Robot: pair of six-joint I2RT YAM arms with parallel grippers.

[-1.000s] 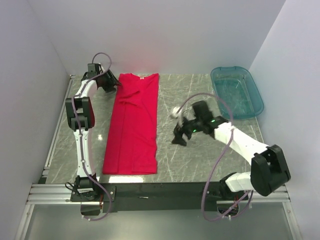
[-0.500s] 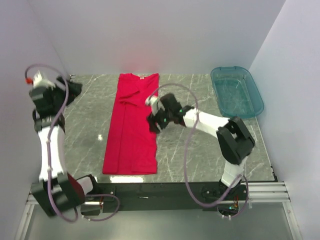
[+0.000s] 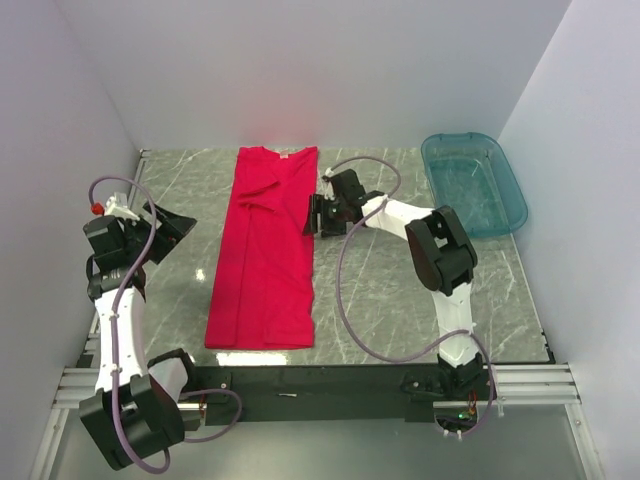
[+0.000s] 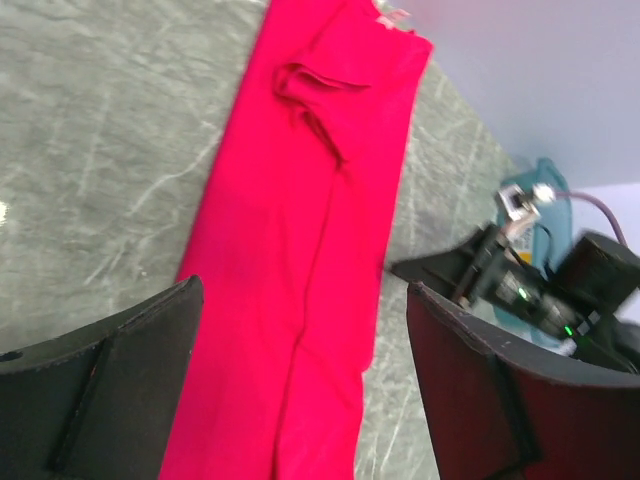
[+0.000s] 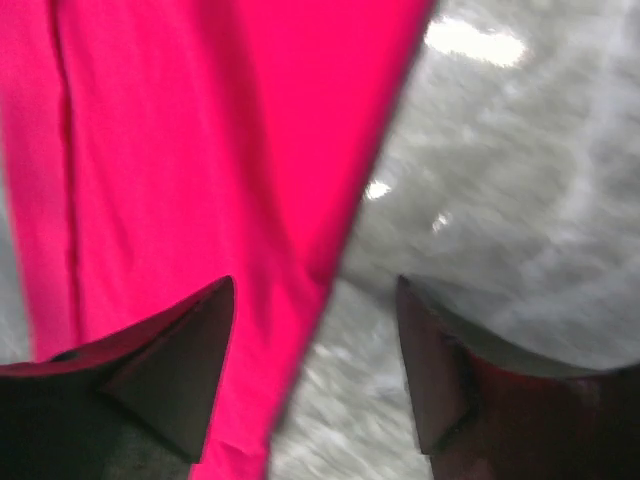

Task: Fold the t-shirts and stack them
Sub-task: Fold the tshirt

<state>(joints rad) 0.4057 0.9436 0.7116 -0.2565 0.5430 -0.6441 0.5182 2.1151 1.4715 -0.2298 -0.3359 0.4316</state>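
Note:
The red t-shirt (image 3: 262,250) lies flat on the grey marbled table as a long narrow strip, collar and small white label (image 3: 285,153) at the far end. A sleeve fold bunches near its top (image 4: 305,85). My left gripper (image 3: 168,224) hovers open, well left of the shirt and apart from it; in its wrist view (image 4: 305,385) the shirt (image 4: 320,220) shows between the spread fingers from above. My right gripper (image 3: 314,214) is low at the shirt's right edge, open, with the fabric edge (image 5: 330,250) running between its fingers (image 5: 160,380).
A teal plastic bin (image 3: 475,185) stands at the far right of the table, also seen in the left wrist view as the teal bin (image 4: 535,185). White walls close in the left, back and right. The arms' base rail (image 3: 300,385) runs along the near edge.
My left arm pulled back from the shirt's far left corner towards the near left, with its jaws spread wider. My right arm moved slightly left and down to the shirt's right edge.

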